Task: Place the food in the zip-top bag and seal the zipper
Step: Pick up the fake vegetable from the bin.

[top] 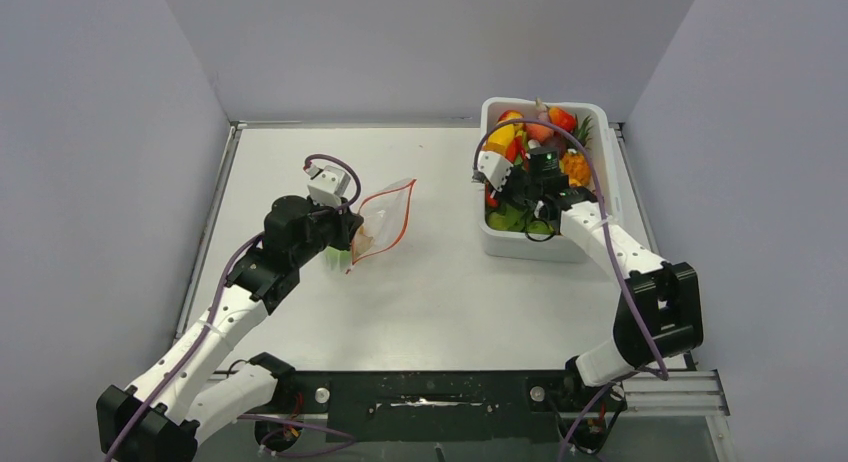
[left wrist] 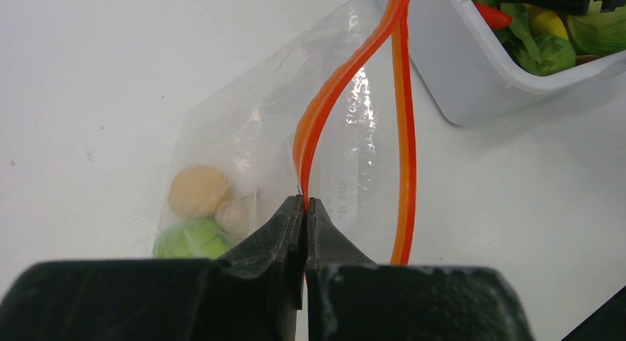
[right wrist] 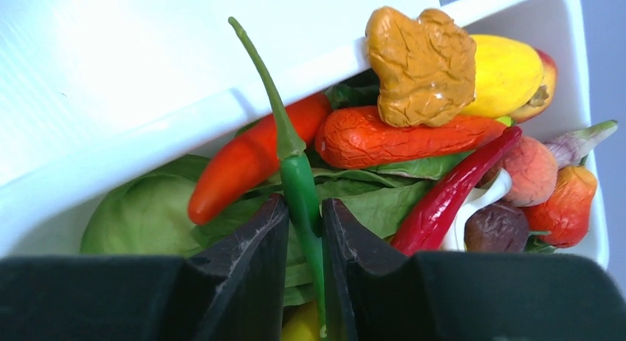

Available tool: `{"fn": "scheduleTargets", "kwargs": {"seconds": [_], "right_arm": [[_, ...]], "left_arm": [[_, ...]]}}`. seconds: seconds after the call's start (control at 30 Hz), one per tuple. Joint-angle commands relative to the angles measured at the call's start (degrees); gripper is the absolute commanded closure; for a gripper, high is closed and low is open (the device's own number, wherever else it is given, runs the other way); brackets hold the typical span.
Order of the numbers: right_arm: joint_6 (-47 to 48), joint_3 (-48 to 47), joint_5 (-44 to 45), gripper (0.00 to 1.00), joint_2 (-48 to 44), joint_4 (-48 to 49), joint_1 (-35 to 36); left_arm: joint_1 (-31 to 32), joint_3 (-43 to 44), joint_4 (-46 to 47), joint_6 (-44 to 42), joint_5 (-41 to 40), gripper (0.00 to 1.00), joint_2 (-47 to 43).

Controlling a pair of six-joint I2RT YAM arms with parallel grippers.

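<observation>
The clear zip-top bag (top: 385, 217) stands lifted off the table at centre left, its mouth gaping. My left gripper (left wrist: 305, 202) is shut on one side of the red-orange zipper (left wrist: 325, 112); the other strip hangs apart to the right. Inside the bag (left wrist: 243, 134) lie a tan piece (left wrist: 198, 191), a pale one (left wrist: 235, 217) and a green one (left wrist: 190, 239). My right gripper (right wrist: 304, 212) is down in the white tub (top: 600, 132), jaws pressed on a thin green chili (right wrist: 295, 171) among the food. A long red chili (right wrist: 454, 190) lies just right of the fingers.
The tub wall (right wrist: 148, 149) runs close along the left of my right gripper. Around the jaws are green leaves (right wrist: 140, 215), an orange-red pepper (right wrist: 243, 160), a wrinkled orange piece (right wrist: 421, 64) and a yellow fruit (right wrist: 506, 71). In the left wrist view the tub's corner (left wrist: 472, 75) sits beyond the bag.
</observation>
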State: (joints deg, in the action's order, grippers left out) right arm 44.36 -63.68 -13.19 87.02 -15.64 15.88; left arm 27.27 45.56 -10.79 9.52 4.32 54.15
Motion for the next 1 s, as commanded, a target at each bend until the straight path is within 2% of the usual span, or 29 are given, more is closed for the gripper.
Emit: {"fn": "scheduleTargets", "kwargs": {"seconds": [0.0,0.3,0.67,0.8,0.97], "right_arm": [[-1.3,1.3,1.4,0.89,-5.6,4.1,2.5],[-5.1,3.3,3.6,0.92,-13.6,6.6,7.6],[-13.0,6.2,6.7,0.93,-23.9,15.4,15.2],[-14.6,6.7,4.4,0.93,-26.2,19.1,17.5],[-16.2,10.5,-7.5,0.92,-29.2,27.9,19.6]], "left_arm": [[-0.4,0.3,3.8,-0.6,-0.1,1.00,-1.2],[-0.5,0.1,4.2,-0.1,0.2,1.00,-1.3],[-0.9,-0.3,5.6,1.5,1.2,1.00,-1.3],[-1.0,-0.2,5.6,1.9,1.4,1.00,-1.4],[-1.7,-0.8,6.6,1.7,2.2,1.00,-2.4]]}}
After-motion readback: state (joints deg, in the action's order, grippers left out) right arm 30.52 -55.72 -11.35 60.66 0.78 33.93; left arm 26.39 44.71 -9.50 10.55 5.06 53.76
